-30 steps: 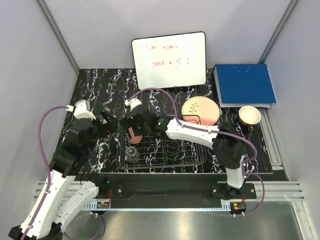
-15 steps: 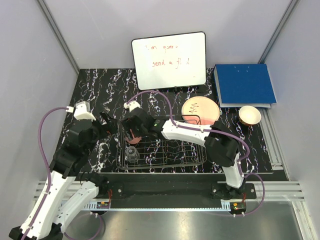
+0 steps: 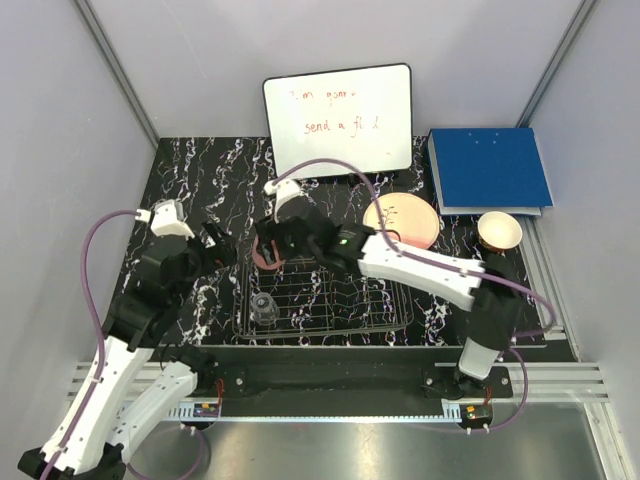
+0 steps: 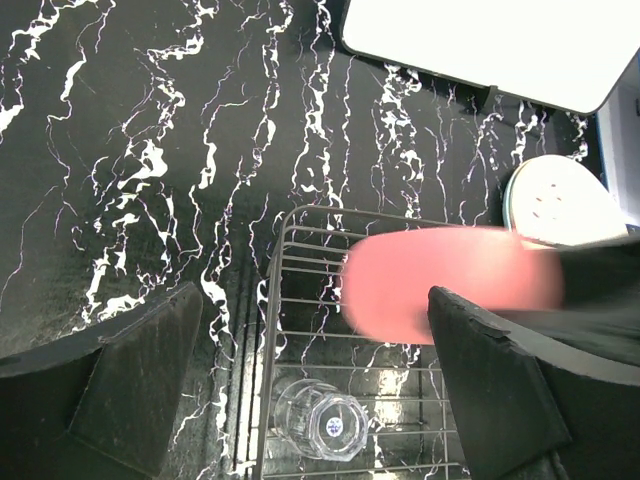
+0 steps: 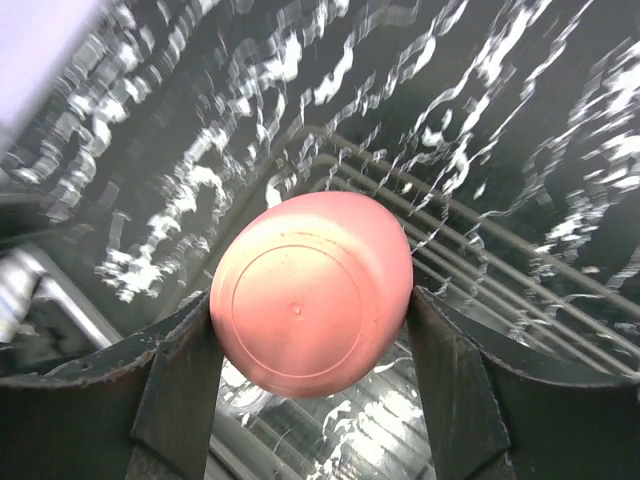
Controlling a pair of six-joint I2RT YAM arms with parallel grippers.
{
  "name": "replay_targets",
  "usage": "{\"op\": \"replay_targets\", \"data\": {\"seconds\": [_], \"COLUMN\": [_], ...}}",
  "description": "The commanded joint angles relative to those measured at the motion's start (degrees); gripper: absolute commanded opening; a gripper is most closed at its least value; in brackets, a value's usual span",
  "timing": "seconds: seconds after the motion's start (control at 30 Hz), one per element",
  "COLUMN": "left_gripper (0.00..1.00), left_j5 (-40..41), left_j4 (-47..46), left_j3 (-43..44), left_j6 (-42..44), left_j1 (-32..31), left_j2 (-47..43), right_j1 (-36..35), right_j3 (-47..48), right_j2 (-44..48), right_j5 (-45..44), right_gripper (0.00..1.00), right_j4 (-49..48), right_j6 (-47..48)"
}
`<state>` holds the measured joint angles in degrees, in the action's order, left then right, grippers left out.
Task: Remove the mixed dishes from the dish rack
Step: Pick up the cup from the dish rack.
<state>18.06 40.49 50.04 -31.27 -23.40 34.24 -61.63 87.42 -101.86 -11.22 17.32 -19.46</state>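
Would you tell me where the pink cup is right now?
In the top view, the cup is between the right gripper's fingers over the rack's far-left corner.

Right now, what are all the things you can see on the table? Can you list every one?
Low dark wire dish rack: 1, dark metal, front middle of the table.
Small clear glass: 1, see-through, in the rack's left end.
Round pink cup: 1, pink, held over the rack's back left corner.
Round cream plate with pink band: 1, behind the rack's right end.
Cream bowl: 1, far right.
Whiteboard with red writing: 1, white, back middle.
Flat blue binder: 1, back right.
Black white-veined table: 1.
Left gripper: 1, black, open, left of the rack.
Right gripper: 1, black, shut on the cup.
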Motion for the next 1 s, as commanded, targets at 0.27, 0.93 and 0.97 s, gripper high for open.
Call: {"op": "replay_targets", "data": {"seconds": [0.27, 0.93, 0.97], "left_gripper": [0.99, 0.91, 0.91], "left_j5": [-17.48, -51.90, -52.08], "left_j4": [-25.66, -112.74, -113.17], "left_j3": [1.56, -22.01, -22.00], "left_j6": [-3.88, -46.96, -47.30], "left_j1": [0.02, 3.27, 3.27], "left_j2": [3.65, 23.86, 24.12], "right_j1": [16.52, 27.79, 27.79], "right_j3": [-16.55, -40.57, -40.48], "right_j2": [32.41, 42.28, 41.58], "right_j5": [1.69, 29.67, 30.03], "right_gripper": [0.00, 0.00, 0.00], "right_j4": [-7.87, -50.71, -51.16], "right_j6": [-15.24, -35.38, -36.08]}}
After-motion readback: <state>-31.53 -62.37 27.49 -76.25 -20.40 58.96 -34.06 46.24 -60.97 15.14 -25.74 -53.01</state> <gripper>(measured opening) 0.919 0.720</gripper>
